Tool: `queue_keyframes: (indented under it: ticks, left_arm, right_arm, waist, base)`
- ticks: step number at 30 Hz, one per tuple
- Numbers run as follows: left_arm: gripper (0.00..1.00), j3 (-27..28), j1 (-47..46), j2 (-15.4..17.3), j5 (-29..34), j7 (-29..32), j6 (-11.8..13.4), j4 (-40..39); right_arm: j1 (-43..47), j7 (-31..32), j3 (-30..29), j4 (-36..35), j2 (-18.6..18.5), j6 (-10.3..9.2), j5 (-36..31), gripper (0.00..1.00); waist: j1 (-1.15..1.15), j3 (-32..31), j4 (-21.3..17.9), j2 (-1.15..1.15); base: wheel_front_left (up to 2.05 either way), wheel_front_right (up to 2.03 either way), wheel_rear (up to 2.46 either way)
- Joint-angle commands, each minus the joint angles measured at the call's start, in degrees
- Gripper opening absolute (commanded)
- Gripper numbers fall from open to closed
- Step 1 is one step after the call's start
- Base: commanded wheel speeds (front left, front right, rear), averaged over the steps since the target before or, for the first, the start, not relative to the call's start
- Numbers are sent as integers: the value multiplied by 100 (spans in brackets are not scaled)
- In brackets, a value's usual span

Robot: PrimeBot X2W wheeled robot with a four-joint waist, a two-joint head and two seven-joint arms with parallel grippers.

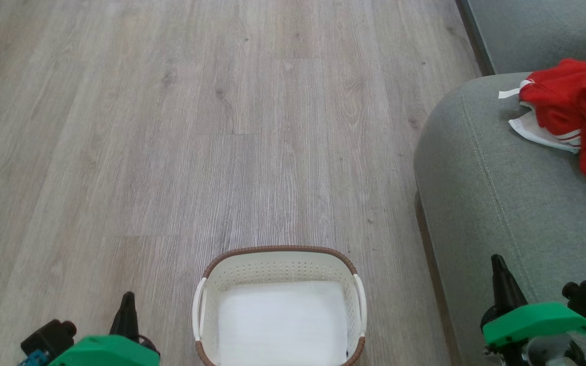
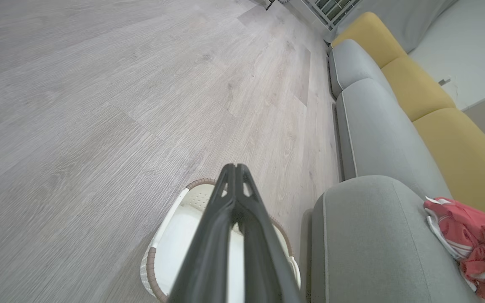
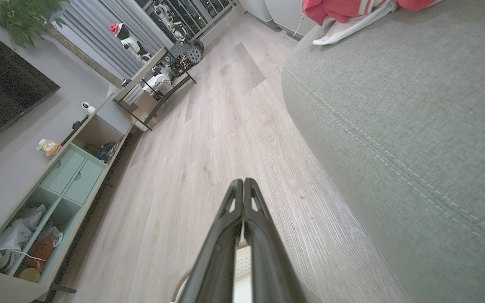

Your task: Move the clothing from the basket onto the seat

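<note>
Wood floor (image 1: 171,127) carries your empty basket (image 1: 277,249); clothing (image 1: 578,107) lies on seat (image 1: 476,178), near its corner. Left pincer (image 2: 235,168) and right pincer (image 3: 243,182) closed, empty. Brush the clothing and it may slide off.

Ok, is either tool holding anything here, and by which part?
Nothing is held. The left tool and right tool are both shut on nothing; the red clothing lies on the seat, and the basket is empty.

Left end effector (image 2: 236,166) and right end effector (image 3: 243,181) have green shells (image 1: 105,353), black tapered fingers (image 2: 209,252).
</note>
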Motion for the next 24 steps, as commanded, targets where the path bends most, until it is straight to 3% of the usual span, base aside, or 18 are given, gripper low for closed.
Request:
queue_keyframes:
  ticks: [1,24]
  left_arm:
    - [0,156,-333,21,-132,32,-65,-204]
    - [0,477,-585,-38,-1487,412,-374,-224]
  right_arm:
    - [-343,36,5,-217,-13,18,163,0]
    - [-470,418,-91,-300,-14,27,1652,0]
  waist:
    - [0,2,-2,0]
    - [0,42,-47,0]
  base:
    - [0,0,0]
    - [0,0,0]
